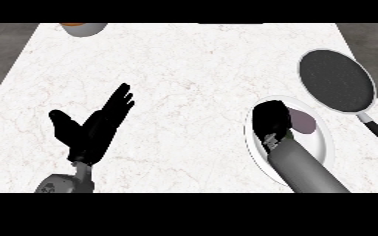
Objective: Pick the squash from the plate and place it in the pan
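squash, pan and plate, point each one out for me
squash [303, 121], head view, on its dark green part in the right hand
pan [337, 81], head view, on its dark inner surface
plate [317, 149], head view, on its bare white right part

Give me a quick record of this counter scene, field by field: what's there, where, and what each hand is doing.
surface: white marble counter
plate: white plate, right side
squash: dark green item in the right hand, partly hidden
pan: dark pan, beyond the plate, nothing in it
right hand: right hand over the plate, around the squash, grasp unclear
left hand: left hand open, resting at left
other: bowl at far left edge
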{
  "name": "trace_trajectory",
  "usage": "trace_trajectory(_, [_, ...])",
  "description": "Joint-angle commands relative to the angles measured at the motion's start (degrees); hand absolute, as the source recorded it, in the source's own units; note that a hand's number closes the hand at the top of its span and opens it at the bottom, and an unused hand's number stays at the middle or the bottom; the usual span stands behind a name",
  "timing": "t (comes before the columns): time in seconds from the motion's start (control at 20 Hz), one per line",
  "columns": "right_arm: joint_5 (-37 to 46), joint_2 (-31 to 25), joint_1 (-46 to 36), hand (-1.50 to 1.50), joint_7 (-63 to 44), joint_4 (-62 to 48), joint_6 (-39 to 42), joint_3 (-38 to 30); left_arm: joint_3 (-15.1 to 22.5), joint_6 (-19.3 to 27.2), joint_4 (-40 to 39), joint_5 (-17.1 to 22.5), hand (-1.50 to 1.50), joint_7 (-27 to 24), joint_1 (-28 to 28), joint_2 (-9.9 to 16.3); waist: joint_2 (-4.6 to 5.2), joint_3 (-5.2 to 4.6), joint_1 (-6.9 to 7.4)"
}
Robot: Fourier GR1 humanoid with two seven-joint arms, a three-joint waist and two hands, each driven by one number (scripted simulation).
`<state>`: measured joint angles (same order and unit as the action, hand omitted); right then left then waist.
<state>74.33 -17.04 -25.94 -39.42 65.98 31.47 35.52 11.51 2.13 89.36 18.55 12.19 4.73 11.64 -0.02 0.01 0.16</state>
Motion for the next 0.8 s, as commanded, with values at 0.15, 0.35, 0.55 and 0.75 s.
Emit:
trace_trajectory(0.15, [-9.26, 15.34, -0.87, 1.5, -12.5, 1.82, -17.72, -19.3, 0.35, 0.29, -0.77, -0.54, 0.0, -1.53, 0.34, -1.32, 0.5, 0.26, -0.68])
trace_trajectory(0.35, [-0.95, 14.62, -5.18, 1.5, -17.82, 2.24, -31.11, -19.1, -0.41, -0.6, 0.08, 0.24, 0.0, -0.21, -0.86, 0.05, 0.2, 0.07, 0.76])
trace_trajectory(0.55, [3.25, 15.05, -6.61, 1.5, -19.47, 7.23, -39.71, -19.11, 0.22, -1.21, -1.51, -0.61, 0.0, -1.79, -1.06, -0.52, 0.03, 0.0, -0.17])
trace_trajectory(0.75, [2.22, 16.94, -7.59, 1.5, -20.96, 10.13, -47.37, -21.03, 0.94, 0.79, 1.61, -0.92, 0.0, 2.15, 0.37, -1.26, -0.03, 0.07, 0.3])
